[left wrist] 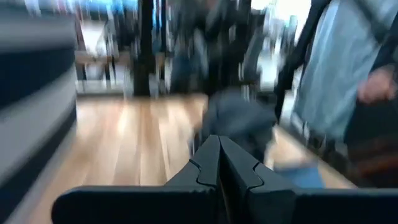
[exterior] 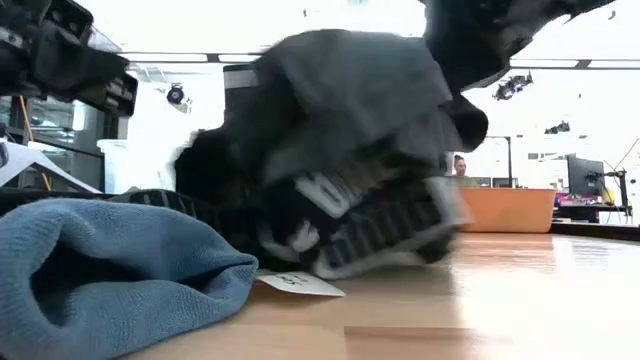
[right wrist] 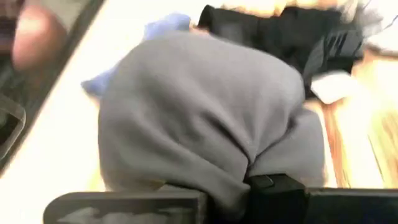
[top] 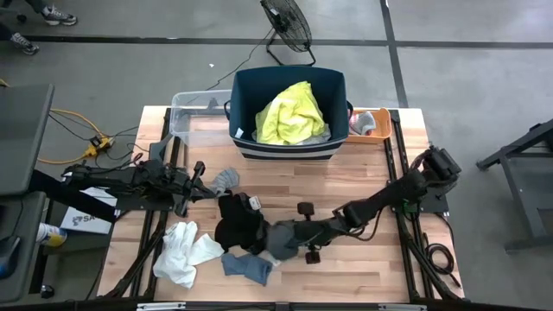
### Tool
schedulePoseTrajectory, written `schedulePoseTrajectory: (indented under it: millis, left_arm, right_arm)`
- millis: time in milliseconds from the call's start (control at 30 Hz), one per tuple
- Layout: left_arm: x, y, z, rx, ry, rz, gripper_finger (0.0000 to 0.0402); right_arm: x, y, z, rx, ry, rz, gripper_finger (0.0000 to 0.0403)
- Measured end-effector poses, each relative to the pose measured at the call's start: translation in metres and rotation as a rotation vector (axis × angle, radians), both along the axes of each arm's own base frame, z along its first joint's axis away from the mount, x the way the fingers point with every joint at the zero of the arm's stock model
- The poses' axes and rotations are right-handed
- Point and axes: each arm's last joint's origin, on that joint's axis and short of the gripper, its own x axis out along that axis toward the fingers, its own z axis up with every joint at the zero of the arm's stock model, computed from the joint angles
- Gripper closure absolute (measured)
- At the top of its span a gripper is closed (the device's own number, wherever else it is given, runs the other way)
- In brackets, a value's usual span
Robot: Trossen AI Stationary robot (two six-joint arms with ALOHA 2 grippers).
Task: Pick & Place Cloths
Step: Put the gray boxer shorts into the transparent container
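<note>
My right gripper (top: 278, 235) reaches low over the table's near middle and is shut on a grey cloth (right wrist: 199, 118). Beside it lie a black cloth (top: 235, 218), a blue sock (exterior: 100, 270) and a white cloth (top: 183, 250). A small grey sock (top: 226, 179) lies just in front of my left gripper (left wrist: 217, 149), which is shut, empty and level at the table's left. A neon yellow shirt (top: 292, 112) lies inside the navy tub (top: 251, 86). My right gripper pinches a bunched fold of the grey cloth (right wrist: 233, 168) between its two fingers, coming in slanting from the table's right side. The cloth bulges out past the fingers in several layers. In the low view it hangs over the black cloth (exterior: 330, 220); whether it is clear of the table I cannot tell.
The navy tub stands at the far middle, with a clear box (top: 192, 111) to its left and a small orange tray (top: 371, 121) to its right. A paper tag (exterior: 300, 285) lies on the wood. Bare wood (top: 371, 268) shows at the near right. People stand beyond the table.
</note>
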Motion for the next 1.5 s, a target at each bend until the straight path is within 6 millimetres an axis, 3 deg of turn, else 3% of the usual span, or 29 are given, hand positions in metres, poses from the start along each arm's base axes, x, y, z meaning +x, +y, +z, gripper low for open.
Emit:
schedulePoseTrajectory:
  millis: [100, 600, 1200, 1500]
  left_arm:
    - [0.001, 0.000, -0.002, 0.003, 0.055, 0.017, 0.0400]
    - [0.002, 0.001, -0.001, 0.004, 0.065, 0.051, 0.0400]
    - [0.002, 0.001, 0.000, 0.003, 0.061, 0.057, 0.0400]
    - [0.002, 0.002, 0.001, 0.002, 0.053, 0.063, 0.0400]
  right_arm:
    - [-0.003, -0.004, -0.006, -0.042, 0.045, -0.016, 0.0380]
    - [-0.003, -0.004, 0.001, -0.021, 0.021, -0.048, 0.0381]
    - [-0.033, -0.023, 0.080, -0.059, -0.207, -0.144, 0.0381]
    - [-0.035, -0.028, 0.100, -0.082, -0.338, -0.221, 0.0381]
